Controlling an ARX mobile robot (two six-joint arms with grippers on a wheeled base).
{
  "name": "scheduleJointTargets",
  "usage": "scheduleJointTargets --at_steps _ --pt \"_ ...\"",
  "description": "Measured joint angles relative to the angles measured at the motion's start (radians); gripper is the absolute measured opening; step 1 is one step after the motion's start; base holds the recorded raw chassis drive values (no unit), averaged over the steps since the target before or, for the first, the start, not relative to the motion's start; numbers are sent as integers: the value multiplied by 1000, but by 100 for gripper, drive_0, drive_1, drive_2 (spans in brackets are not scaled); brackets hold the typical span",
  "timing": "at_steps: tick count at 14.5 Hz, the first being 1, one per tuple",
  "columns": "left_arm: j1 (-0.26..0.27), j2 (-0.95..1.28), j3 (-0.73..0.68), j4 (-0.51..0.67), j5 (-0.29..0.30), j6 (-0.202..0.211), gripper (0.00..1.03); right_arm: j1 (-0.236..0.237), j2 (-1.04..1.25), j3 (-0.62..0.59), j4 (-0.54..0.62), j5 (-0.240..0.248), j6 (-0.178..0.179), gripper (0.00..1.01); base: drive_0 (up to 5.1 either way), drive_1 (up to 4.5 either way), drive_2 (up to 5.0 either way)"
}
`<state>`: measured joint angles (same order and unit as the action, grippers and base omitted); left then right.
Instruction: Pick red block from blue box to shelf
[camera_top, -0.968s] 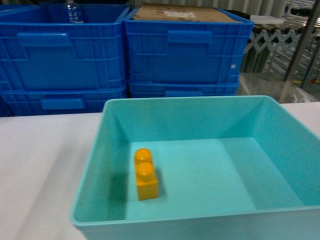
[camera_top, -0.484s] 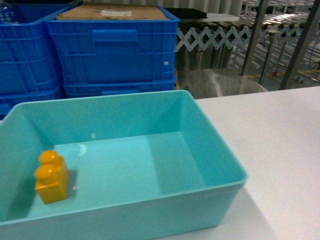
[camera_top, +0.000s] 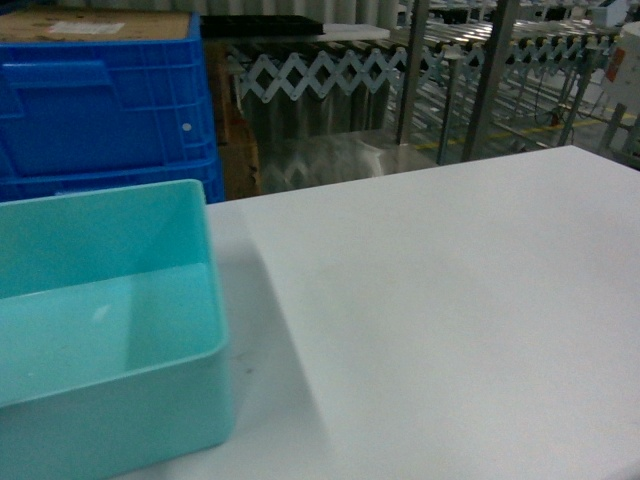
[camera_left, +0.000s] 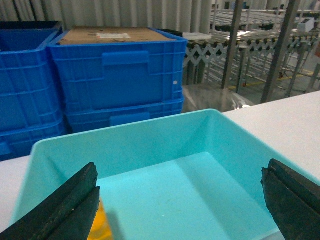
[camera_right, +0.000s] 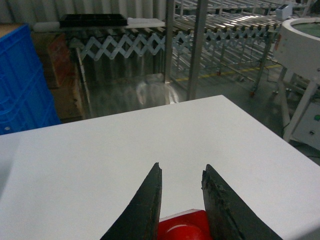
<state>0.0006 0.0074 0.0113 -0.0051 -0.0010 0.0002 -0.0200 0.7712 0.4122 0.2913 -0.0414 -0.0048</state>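
My right gripper (camera_right: 182, 169) is shut on the red block (camera_right: 182, 227), which sits low between its dark fingers above the bare white table (camera_right: 100, 160). The blue box (camera_left: 150, 140) fills the left wrist view, and my left gripper (camera_left: 179, 175) hangs wide open over its near side with nothing between the fingers. In the head view the blue box (camera_top: 120, 420) lies at the lower left and neither gripper shows. Steel uprights rise beyond the table's far edge, also seen in the head view.
An orange-yellow brick (camera_left: 102, 225) peeks out beside my left finger inside the box. Dark blue ribbed crates (camera_left: 120, 70) are stacked behind it. A folding lattice conveyor (camera_right: 125, 45) and a round white machine (camera_right: 305, 40) stand past the table.
The head view has swung to the right: the blue box slid from the centre to the left edge, the yellow brick left the view, and the white table and steel uprights came in.
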Motion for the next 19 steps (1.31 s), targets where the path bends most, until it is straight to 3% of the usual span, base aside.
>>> scheduleJointTargets --at_steps 12,19 --pt "-1 0 0 0 0 0 98 0 0 0 0 0 0 20 248 -350 -350" --pt "-1 0 0 0 1 0 98 -1 0 0 -1 0 0 20 240 -226 -477"
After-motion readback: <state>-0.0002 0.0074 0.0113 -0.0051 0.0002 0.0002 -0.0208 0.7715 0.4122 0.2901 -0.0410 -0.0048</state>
